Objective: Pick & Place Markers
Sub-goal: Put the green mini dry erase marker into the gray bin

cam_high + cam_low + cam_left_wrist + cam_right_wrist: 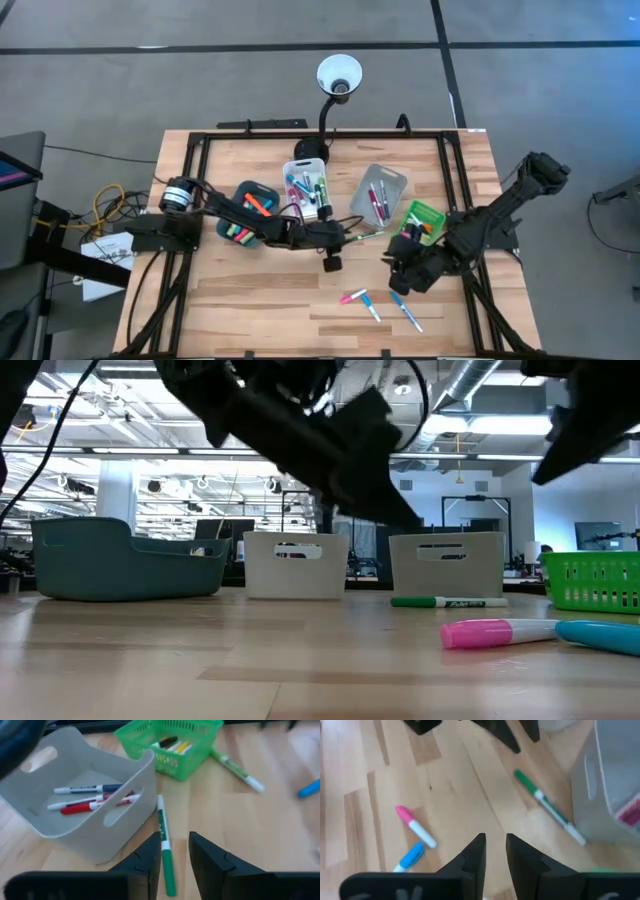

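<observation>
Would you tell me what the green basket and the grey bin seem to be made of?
The green basket: likely moulded plastic, a glossy open mesh wall. The grey bin: probably matte plastic too, smooth solid walls with cut-out handle slots.

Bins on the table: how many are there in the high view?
4. The teal bin is at the left, the white bin next to it, then the grey bin, and the green basket at the right. None seems hidden.
</observation>
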Controlling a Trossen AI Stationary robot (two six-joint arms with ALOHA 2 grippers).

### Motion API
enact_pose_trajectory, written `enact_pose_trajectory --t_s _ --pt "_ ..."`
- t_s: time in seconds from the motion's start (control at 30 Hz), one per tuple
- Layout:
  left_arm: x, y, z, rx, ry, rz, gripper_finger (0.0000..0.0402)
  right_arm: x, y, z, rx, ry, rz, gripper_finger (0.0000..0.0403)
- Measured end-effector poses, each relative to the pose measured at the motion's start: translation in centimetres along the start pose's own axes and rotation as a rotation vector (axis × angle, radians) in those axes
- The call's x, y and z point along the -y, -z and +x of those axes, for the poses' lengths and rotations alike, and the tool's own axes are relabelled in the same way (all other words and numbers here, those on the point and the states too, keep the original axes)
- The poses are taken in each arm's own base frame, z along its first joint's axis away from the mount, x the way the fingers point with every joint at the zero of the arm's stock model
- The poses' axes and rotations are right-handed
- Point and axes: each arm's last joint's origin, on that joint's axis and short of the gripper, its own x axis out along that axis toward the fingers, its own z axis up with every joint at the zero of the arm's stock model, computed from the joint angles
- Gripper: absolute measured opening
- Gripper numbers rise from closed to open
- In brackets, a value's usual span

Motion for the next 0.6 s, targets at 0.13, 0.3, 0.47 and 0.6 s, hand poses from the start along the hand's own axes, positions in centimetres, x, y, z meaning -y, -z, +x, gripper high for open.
enact_pose_trajectory --t_s 0.13,0.3,0.47,0.6 --pt "0.4 -1.0 -1.2 0.006 0.017 0.001 0.0123 0.5 -1.0 0.3 0.011 -0.015 -0.004 0.0065" --pt "2.1 -2.0 -1.9 0.023 0.056 0.016 0.0161 1.1 -1.7 0.9 -0.034 -0.033 0.036 0.0065" --pt "1.9 -3.1 -1.8 0.033 0.071 -0.034 0.0168 1.4 -2.0 1.2 -0.044 -0.038 0.057 0.0065" --pt "1.1 -2.6 -1.0 0.011 0.072 -0.074 0.016 1.6 -2.2 1.3 -0.044 -0.031 0.065 0.0065"
